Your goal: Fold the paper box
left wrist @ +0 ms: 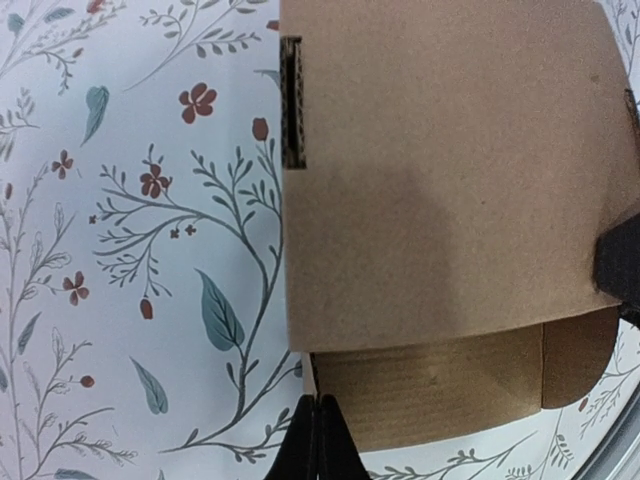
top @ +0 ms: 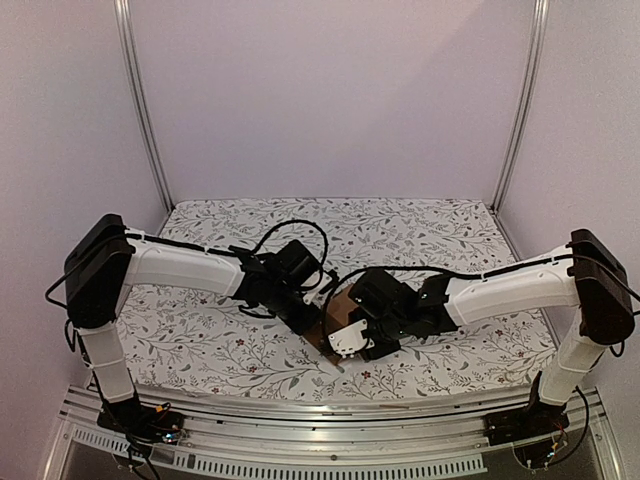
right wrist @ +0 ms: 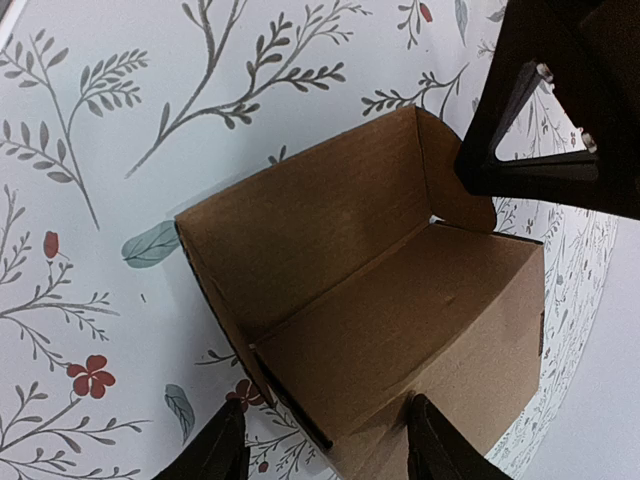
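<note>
The paper box point(right wrist: 400, 290) is brown cardboard, partly folded, lying on the floral cloth with its inside open to the right wrist view. One long wall stands up and a rounded flap point(right wrist: 450, 180) rises at the far end. My right gripper point(right wrist: 328, 425) is open and straddles the box's near end: one finger point(right wrist: 440, 445) lies against the outer panel, the other point(right wrist: 220, 455) hangs over the cloth, apart from the box. My left gripper point(left wrist: 320, 430) is shut, its tips at the lower left corner of the box point(left wrist: 440, 180). In the top view the box point(top: 340, 300) shows only between both grippers.
A floral cloth point(top: 200, 340) covers the table. A metal rail point(top: 320, 415) runs along the near edge by the arm bases. Plain walls with upright aluminium posts point(top: 150, 130) close the back and sides. The left arm's dark wrist point(right wrist: 560, 100) hangs over the box's far end.
</note>
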Tool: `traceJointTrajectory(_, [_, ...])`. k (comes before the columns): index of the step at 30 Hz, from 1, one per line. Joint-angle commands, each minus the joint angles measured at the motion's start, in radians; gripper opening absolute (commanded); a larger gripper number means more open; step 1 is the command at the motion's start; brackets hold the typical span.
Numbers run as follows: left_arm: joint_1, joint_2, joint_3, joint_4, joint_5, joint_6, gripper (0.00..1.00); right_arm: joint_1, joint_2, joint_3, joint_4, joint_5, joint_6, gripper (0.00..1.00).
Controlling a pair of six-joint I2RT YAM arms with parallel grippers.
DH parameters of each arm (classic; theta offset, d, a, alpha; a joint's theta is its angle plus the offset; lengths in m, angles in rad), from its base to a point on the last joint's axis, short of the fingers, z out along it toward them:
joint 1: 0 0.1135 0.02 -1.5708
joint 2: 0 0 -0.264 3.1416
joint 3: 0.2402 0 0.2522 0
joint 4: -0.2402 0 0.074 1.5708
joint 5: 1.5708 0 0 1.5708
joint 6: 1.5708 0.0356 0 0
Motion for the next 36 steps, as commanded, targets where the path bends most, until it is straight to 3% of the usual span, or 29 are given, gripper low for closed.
traceJointTrajectory(1, [0.006, 0.009, -0.004, 0.022, 0.023, 0.003, 0.00, 0.001, 0.078, -0.028, -0.130, -0.052, 0.014, 0.52])
traceJointTrajectory(21, [0.018, 0.017, 0.066, -0.067, 0.021, 0.008, 0.00, 0.002, 0.130, 0.008, -0.135, -0.010, 0.054, 0.39])
traceJointTrajectory(36, [0.041, 0.048, 0.149, -0.156, 0.037, 0.008, 0.00, 0.001, 0.128, 0.003, -0.142, -0.028, 0.044, 0.41])
